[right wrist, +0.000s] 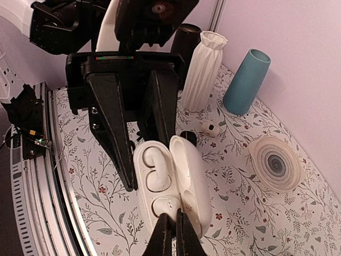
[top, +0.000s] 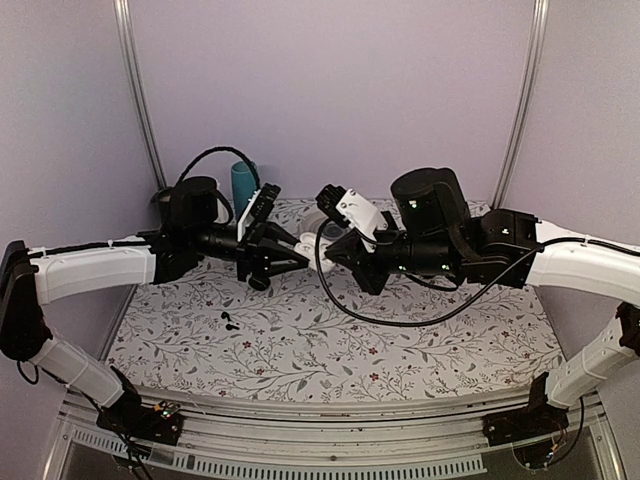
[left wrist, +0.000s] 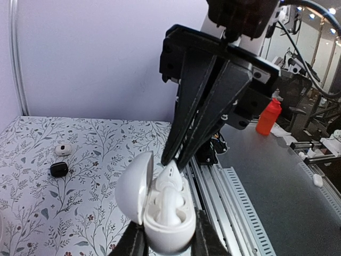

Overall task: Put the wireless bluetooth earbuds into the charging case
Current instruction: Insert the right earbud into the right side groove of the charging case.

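Insertion looks nearly complete: left jaws clamp the open white charging case [right wrist: 186, 181] above the tabletop [top: 400, 350], one white earbud [right wrist: 152, 165] sits seated, and closed right jaws press the second earbud [right wrist: 166, 205] into its well.

Plain lilac walls [top: 330, 90] enclose a table covered in white floral-print cloth [top: 400, 350] (grey leafy sprigs, small red blossoms), with silver metal corner poles [top: 140, 100].

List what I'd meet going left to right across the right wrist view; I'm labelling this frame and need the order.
open white charging case → white ribbed vase → teal vase → round spiral-patterned disc
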